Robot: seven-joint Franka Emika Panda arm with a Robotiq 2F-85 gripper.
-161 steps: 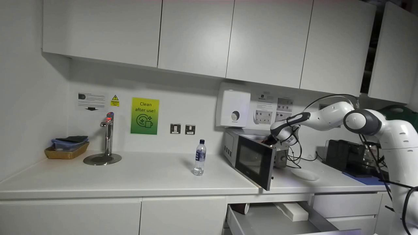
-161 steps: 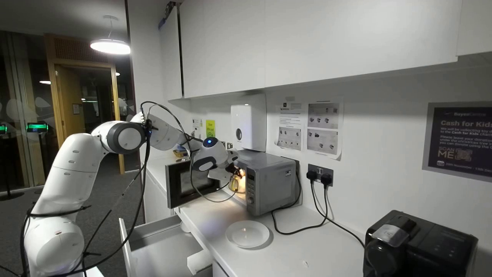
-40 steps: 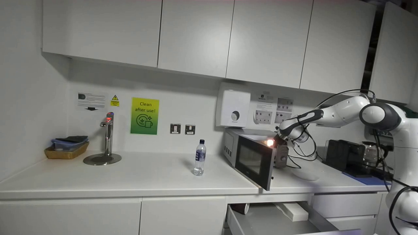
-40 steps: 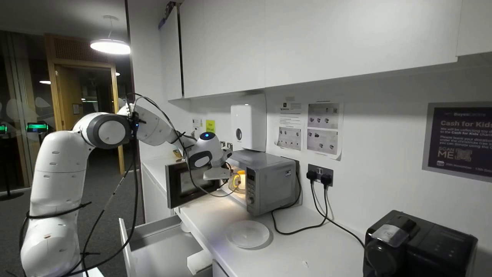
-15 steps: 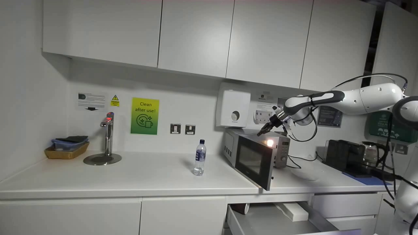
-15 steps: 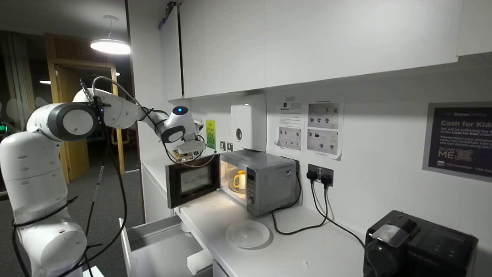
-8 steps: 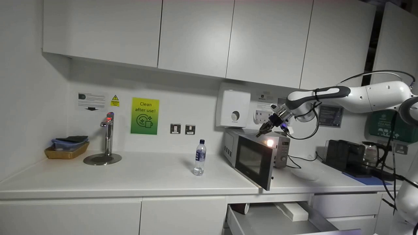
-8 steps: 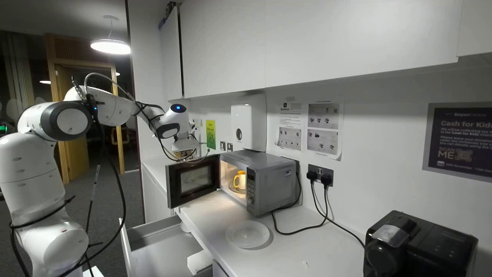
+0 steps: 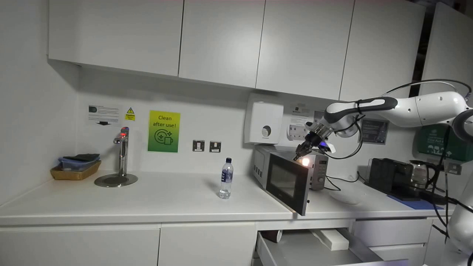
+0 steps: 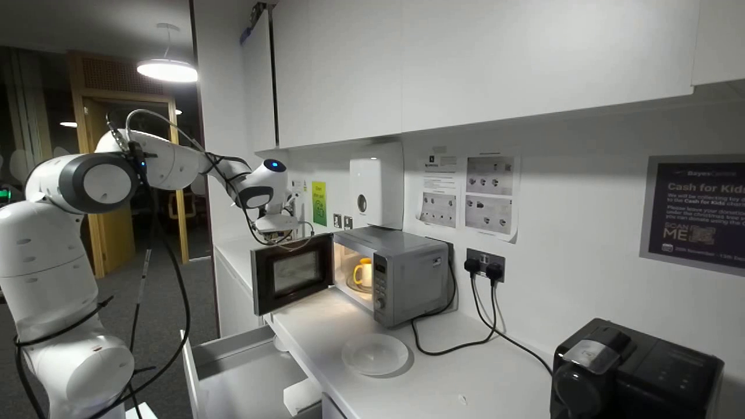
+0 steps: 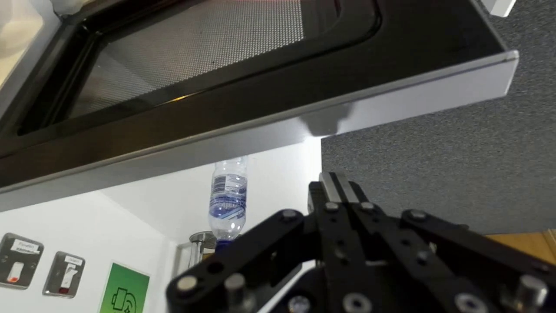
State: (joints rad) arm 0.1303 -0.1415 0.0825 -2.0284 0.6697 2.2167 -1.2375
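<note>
My gripper (image 9: 295, 159) is shut with its pads together and nothing between them. In an exterior view its fingertips hang just above the top edge of the microwave door (image 9: 286, 183). In the wrist view the gripper (image 11: 336, 176) lies on the outer side of that door edge (image 11: 256, 134), with a small gap in the picture; contact cannot be told. The door stands wide open on the grey microwave (image 10: 413, 279). Inside the lit cavity a yellow-and-white mug (image 10: 365, 274) sits on the glass turntable. The gripper's fingers are in plain sight in the wrist view.
A water bottle (image 9: 226, 181) stands on the counter left of the microwave. Below, a drawer (image 9: 306, 255) is pulled out, with a white box (image 9: 333, 239) in it. A white plate (image 10: 375, 356) and a coffee machine (image 10: 634, 366) are on the counter; cupboards (image 9: 303, 48) hang overhead.
Earlier my gripper was at the microwave opening by the mug. It has since drawn out and risen over the door. In the last half second its tips have dipped slightly toward the door edge.
</note>
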